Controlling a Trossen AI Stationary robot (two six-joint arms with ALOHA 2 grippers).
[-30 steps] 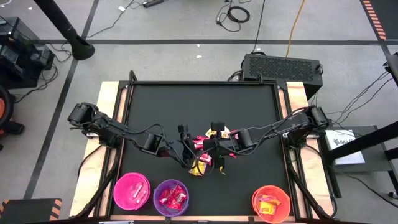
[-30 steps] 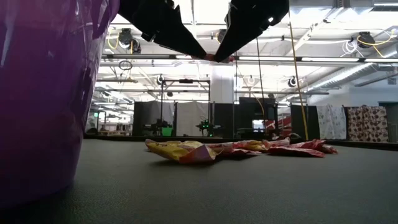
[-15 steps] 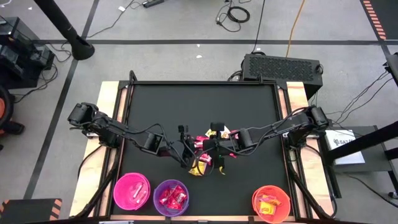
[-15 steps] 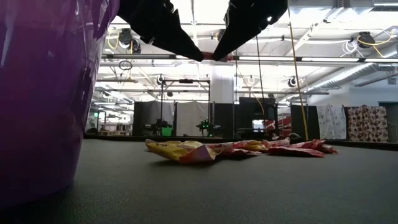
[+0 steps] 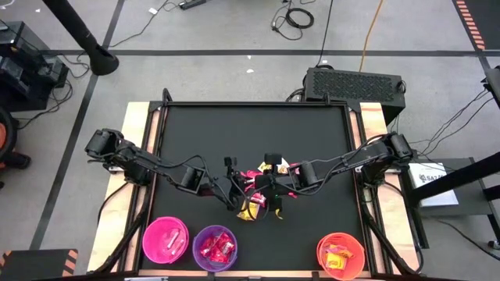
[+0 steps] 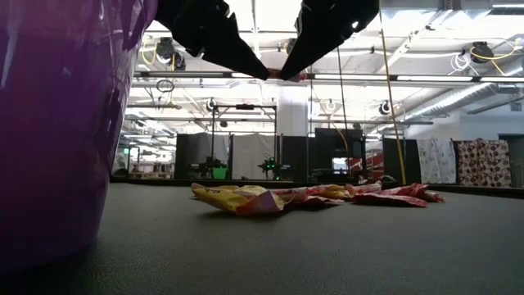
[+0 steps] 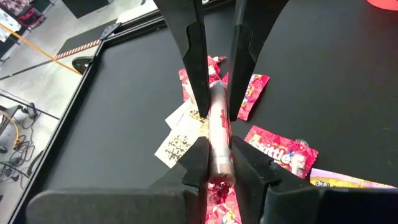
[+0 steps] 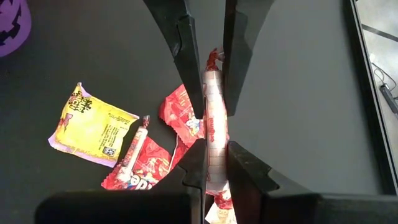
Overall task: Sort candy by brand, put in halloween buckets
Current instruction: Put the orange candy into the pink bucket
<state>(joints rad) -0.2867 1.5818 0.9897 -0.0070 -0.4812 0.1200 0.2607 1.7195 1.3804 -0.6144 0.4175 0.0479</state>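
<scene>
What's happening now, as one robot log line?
left pincer: on candy roll | right pincer: gripping same roll | where: above candy pile

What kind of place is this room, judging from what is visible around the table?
Probably a robotics lab or workshop in an industrial hall. High ceiling with strip lights and hanging cables, more metal rigs behind the table, and loose cables on a taped concrete floor.

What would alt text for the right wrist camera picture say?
Two pairs of dark gripper fingers, the right gripper and the left gripper, pinch one thin pink-and-white candy roll between them above a black table. Below lie a yellow packet and red packets.
</scene>
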